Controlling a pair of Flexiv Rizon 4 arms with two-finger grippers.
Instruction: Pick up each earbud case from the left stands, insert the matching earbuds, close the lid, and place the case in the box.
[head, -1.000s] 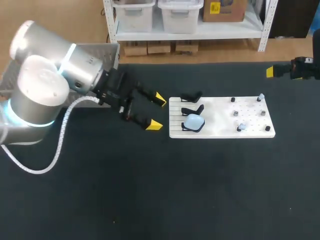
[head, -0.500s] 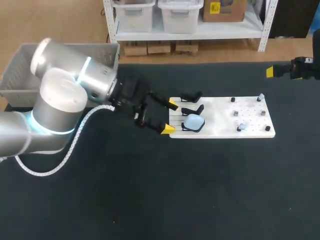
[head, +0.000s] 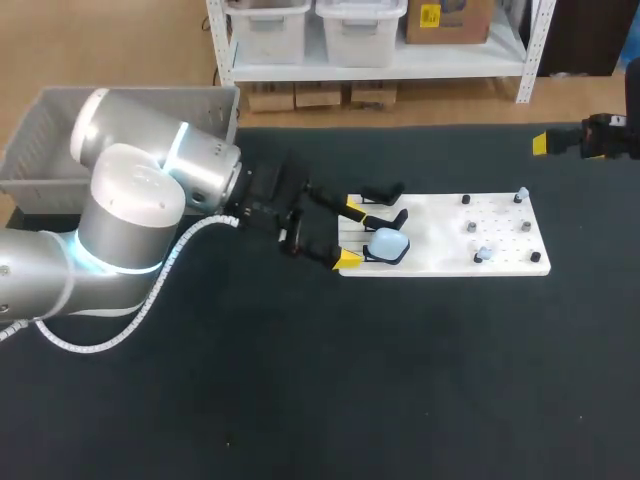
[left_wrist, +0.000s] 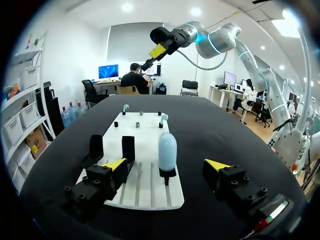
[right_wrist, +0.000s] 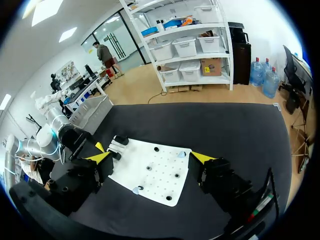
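Where the earbud case (head: 388, 243) is standing: pale blue and upright, it is sitting on the nearest of three black stands at the left end of the white board (head: 440, 258)
Other stands: the middle stand (head: 386, 219) and the far stand (head: 383, 191) are standing bare, just beyond the case
Left gripper (head: 351, 234): it is hovering at the board's left edge, its jaws gaping wide apart and gripping nothing; the case is sitting just ahead of the yellow tips, in line with the gap and touching neither finger
Left wrist view: the case (left_wrist: 167, 147) is rising ahead of the gripper (left_wrist: 166, 164), with the two bare stands beside it
Earbuds: the far earbud (head: 521, 193) is perching at the board's far right corner, and the near earbud (head: 483, 254) is sitting by the near edge, right of the middle; both are lying well apart from the case
Right gripper (right_wrist: 151, 157): it is hanging over the table's far right edge, jaws standing apart with nothing between them, well apart from the board
Box (head: 30, 150): grey and open-topped, it is sitting at the far left, partly hidden behind the left arm (head: 140, 200)
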